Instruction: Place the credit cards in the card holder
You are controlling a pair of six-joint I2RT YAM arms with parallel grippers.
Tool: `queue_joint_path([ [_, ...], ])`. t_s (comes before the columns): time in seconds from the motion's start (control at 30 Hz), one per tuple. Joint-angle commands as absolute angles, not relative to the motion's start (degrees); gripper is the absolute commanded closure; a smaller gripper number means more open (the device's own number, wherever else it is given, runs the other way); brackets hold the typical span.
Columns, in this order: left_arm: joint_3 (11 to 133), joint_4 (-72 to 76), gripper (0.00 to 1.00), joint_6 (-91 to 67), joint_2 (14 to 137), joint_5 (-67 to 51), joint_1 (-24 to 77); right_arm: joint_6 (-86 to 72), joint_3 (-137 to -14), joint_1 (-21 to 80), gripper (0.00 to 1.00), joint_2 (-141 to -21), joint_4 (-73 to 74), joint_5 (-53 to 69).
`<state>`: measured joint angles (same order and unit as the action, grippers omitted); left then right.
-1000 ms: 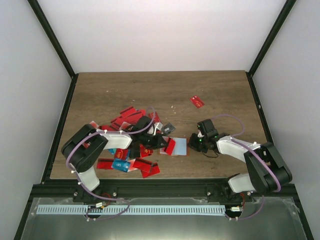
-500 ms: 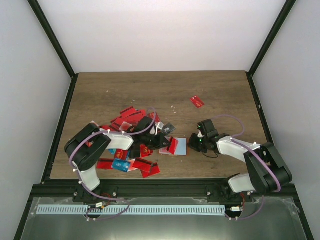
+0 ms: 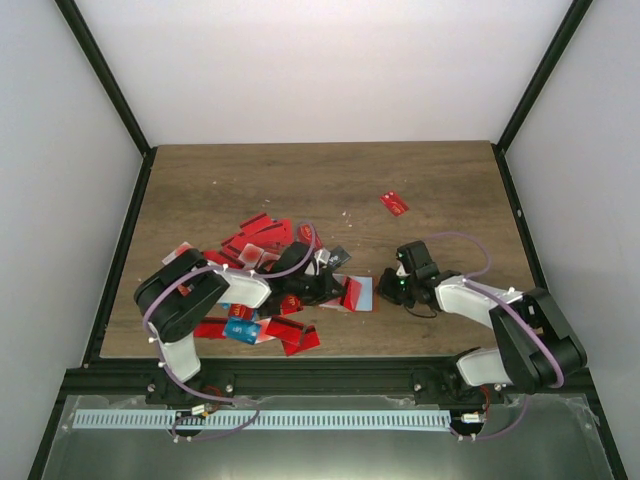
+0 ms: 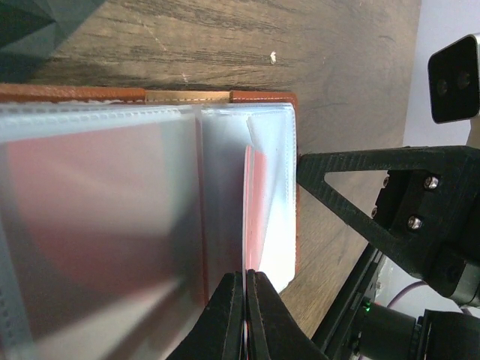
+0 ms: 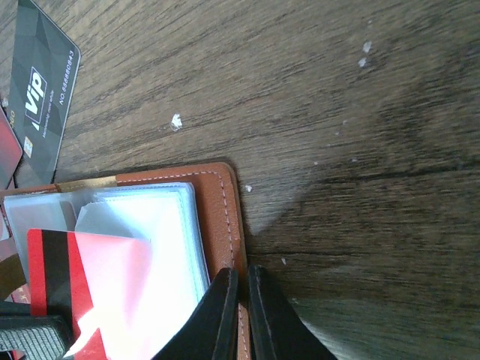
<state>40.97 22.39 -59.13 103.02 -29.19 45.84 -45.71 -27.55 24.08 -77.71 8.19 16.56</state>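
Observation:
The card holder lies open near the table's front, with an orange-brown cover and clear sleeves. My left gripper is shut on a red credit card, seen edge-on, whose far end sits in a sleeve on the holder's right half. The same card shows a black stripe in the right wrist view. My right gripper is shut on the holder's stitched right edge and pins it to the table. Several more credit cards, mostly red, lie piled under and left of the left arm.
One red card lies alone further back on the right. A black VIP card rests just behind the holder. A blue card and red ones lie near the front edge. Dark frame posts border the wooden table.
My left arm has shifted a little to the right, sliding the red card further over the holder. The right gripper has stayed put on the holder's edge.

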Motion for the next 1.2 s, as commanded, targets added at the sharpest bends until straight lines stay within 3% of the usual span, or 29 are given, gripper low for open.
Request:
queue_joint_path([
  [0.0,39.4,25.0,0.96,-61.9,104.3,-26.0,47.2,-46.6,-24.7,23.9,0.92,-78.3,13.3,16.4],
  [1.17,38.5,32.9,0.96,-71.9,107.7,-14.5,53.7,-48.7,-20.4,23.9,0.93,-76.5,11.6,17.9],
])
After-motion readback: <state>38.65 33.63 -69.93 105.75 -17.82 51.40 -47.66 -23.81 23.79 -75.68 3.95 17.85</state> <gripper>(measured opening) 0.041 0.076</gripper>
